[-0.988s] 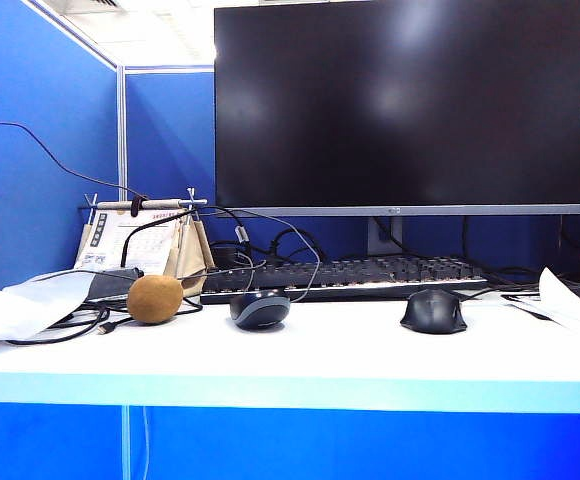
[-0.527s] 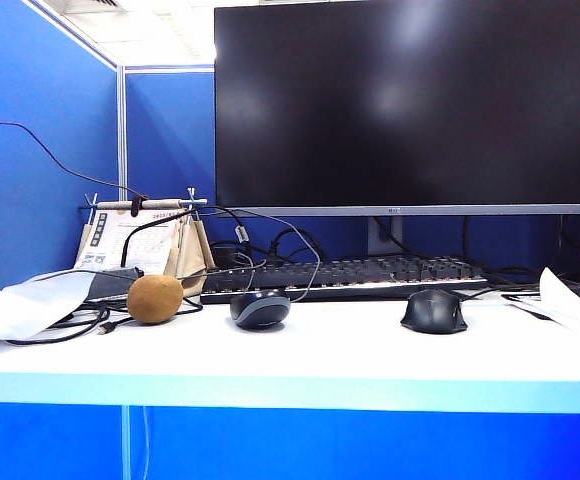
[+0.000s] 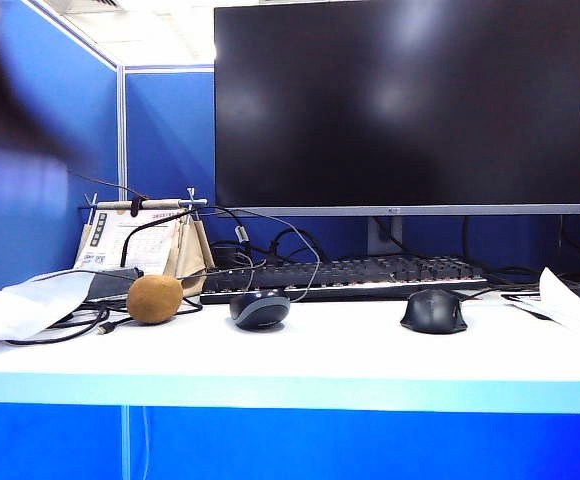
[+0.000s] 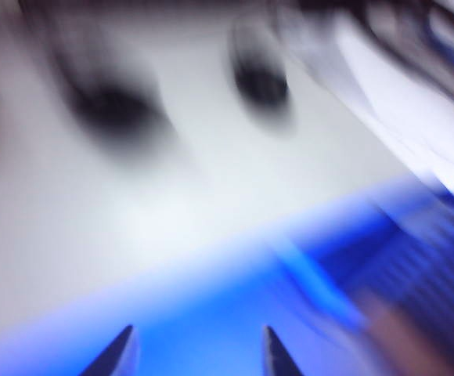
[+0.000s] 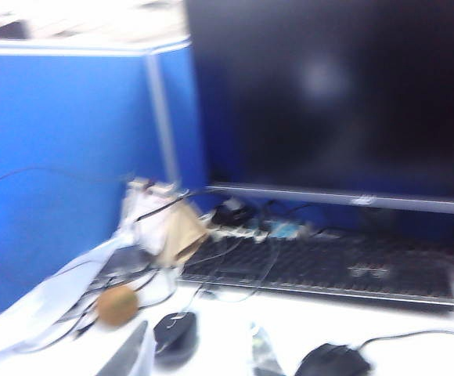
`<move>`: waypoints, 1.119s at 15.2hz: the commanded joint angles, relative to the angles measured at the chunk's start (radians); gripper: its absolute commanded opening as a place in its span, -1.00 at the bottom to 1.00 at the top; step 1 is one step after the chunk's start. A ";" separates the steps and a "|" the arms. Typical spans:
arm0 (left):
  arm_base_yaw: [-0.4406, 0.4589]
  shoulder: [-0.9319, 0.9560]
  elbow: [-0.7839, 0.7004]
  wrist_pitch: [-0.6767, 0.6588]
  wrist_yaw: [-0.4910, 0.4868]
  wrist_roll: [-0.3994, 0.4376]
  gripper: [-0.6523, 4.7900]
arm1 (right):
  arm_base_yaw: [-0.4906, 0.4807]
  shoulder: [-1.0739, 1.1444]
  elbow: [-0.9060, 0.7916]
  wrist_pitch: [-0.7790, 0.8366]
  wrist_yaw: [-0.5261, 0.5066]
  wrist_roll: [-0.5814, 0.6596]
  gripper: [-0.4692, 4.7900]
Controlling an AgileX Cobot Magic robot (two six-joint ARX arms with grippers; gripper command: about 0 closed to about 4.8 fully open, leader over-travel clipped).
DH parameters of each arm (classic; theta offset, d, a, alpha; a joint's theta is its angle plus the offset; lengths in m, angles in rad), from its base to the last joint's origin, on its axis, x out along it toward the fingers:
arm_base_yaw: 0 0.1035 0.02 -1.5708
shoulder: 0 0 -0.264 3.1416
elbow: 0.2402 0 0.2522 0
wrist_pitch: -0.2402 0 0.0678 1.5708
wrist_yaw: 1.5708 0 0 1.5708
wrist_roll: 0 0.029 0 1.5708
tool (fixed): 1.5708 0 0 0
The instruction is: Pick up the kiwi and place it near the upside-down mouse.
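I found the kiwi (image 3: 155, 299) resting untouched on the white desk (image 3: 350, 355), at the left end among loose cables, just left of the upside-down mouse (image 3: 260, 309). A small gap separated the two, with the mouse's cord running back toward the keyboard (image 3: 345, 277). A second, all-black mouse (image 3: 434, 311) sat well apart to the right, so it did not compete as a target.

The left gripper (image 4: 196, 352) appeared in its wrist view with two dark fingertips apart and nothing between them; I read it as open and empty. The view was heavily smeared, so I could not identify the dark blobs on the desk beyond it with confidence. In the exterior view only a dark blur showed in the upper left corner, well above the desk.

The right gripper (image 5: 199, 352) showed its fingertips at the edge of its wrist view, spread and holding nothing, facing the kiwi (image 5: 117, 305) and both mice from in front of the desk.

My judgement: the pick had not begun. Because the kiwi already lay near the target, only a short carry was required. The cables around the fruit posed a snagging risk on descent.
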 commanded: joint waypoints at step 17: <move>0.297 0.996 0.957 -0.467 -0.003 0.264 1.00 | 0.306 0.171 0.003 -0.026 -0.017 -0.103 0.23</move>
